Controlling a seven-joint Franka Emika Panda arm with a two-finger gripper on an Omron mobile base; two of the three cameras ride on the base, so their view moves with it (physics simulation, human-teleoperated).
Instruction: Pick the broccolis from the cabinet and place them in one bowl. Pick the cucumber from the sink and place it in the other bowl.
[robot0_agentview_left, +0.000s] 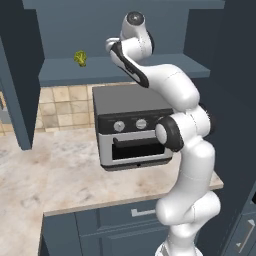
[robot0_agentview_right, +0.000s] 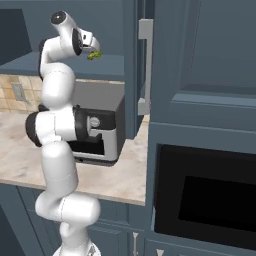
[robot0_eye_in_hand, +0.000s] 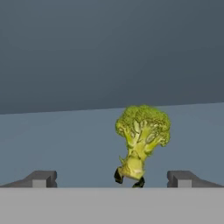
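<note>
Left base view: I look from behind the arm's left, forward and down across the surface (robot0_agentview_left: 60, 175) to the toaster oven (robot0_agentview_left: 132, 127) and open cabinet (robot0_agentview_left: 125, 70) shelf. Right base view: I look from behind the arm's right at the same oven and shelf, plus a built-in oven (robot0_agentview_right: 205, 195). Hand view: I look level along the shelf, close to a broccoli (robot0_eye_in_hand: 141, 140) also seen in the right base view.

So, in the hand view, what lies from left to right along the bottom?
Left grey fingertip → yellow-green bumpy broccoli floret standing on the blue-grey cabinet shelf → right grey fingertip.
</note>
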